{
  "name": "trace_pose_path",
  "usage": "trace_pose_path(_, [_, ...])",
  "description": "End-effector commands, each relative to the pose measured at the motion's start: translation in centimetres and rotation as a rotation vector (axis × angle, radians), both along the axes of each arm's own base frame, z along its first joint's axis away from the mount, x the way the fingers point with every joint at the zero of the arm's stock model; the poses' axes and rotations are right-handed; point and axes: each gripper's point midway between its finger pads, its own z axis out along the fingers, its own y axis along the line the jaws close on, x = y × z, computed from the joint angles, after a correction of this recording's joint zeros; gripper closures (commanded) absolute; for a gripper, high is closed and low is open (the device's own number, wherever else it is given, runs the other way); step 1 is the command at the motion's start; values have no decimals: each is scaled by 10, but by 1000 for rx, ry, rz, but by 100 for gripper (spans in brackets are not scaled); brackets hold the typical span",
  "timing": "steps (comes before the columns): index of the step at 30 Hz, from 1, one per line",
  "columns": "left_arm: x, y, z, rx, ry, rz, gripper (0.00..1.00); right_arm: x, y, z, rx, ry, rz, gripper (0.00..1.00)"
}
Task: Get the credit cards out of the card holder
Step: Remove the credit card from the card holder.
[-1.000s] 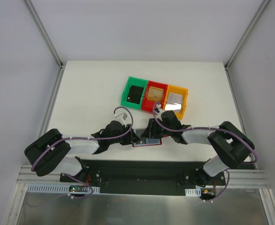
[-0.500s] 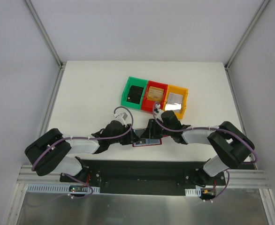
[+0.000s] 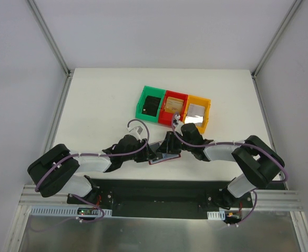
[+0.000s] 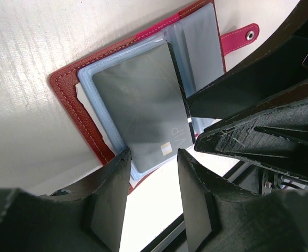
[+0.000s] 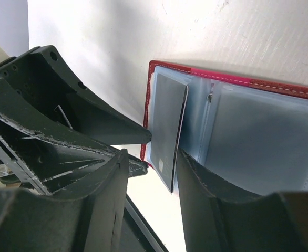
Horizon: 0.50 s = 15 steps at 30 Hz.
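Note:
The red card holder (image 4: pixel 72 100) lies open on the white table between my two grippers, blue-grey pockets up, with its red tab (image 4: pixel 240 38) at the far side. It also shows in the top view (image 3: pixel 163 157) and the right wrist view (image 5: pixel 248 81). A silvery grey credit card (image 4: pixel 141 107) sticks part way out of a pocket. My left gripper (image 4: pixel 153 153) is open, one fingertip at the holder's near edge. My right gripper (image 5: pixel 150 157) is open, and the card's free end (image 5: pixel 167 134) stands between its fingers, close to the right one.
Three plastic bins stand in a row behind the holder: green (image 3: pixel 142 103) with a black card, red (image 3: pixel 166 94) with a tan-gold card, orange (image 3: pixel 207 111) with a silvery card. The table's near edge and the black base rail (image 3: pixel 154 189) are just in front of the grippers.
The right gripper has shifted a little to the left over the holder. The holder's near side looks slightly raised and tilted. The left arm has barely moved.

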Motion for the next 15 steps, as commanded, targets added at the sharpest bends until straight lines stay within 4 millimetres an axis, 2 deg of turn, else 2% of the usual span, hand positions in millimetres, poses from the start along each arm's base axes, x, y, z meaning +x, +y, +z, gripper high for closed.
trace_pose_path(1, [9,9,2,46,-39,30,58,-4,13,12,68,-7,46,57])
trace_pose_path(7, [11,12,18,34,-80,35,54,-5,12,6,56,4,47,57])
trace_pose_path(15, [12,18,25,33,-107,53,53,-5,12,4,53,9,47,57])
